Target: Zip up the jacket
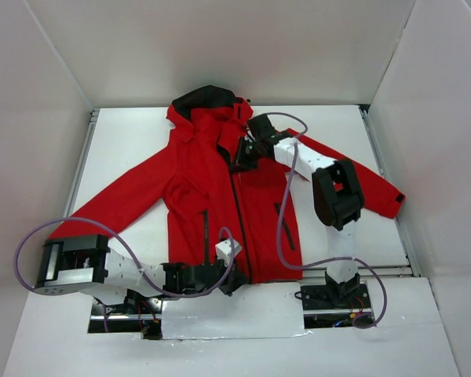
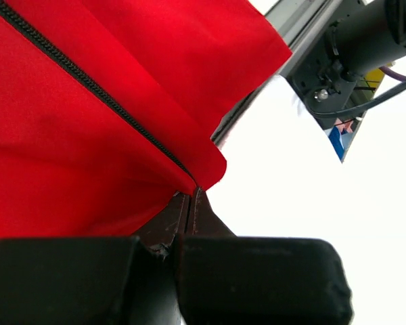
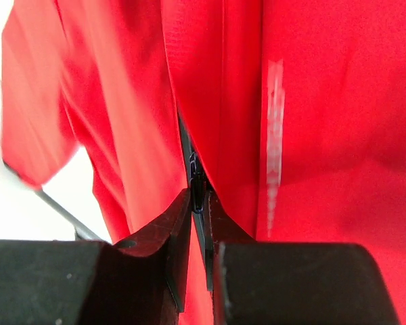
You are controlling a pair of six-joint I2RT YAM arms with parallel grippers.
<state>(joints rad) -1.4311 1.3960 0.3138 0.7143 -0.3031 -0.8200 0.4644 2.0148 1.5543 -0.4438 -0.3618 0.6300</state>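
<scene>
The red hooded jacket lies flat on the table, hood at the far end, front zipper running down its middle. My left gripper is shut on the jacket's bottom hem at the zipper's lower end; the left wrist view shows the red hem corner pinched between the jaws, with the zipper teeth running away. My right gripper is at the chest, shut on the zipper pull. White chest lettering shows blurred beside it.
White enclosure walls surround the table. A metal rail runs along the table's near edge. The right arm's upper links and purple cable reach over the jacket's right side. The left arm's body rests at the near left.
</scene>
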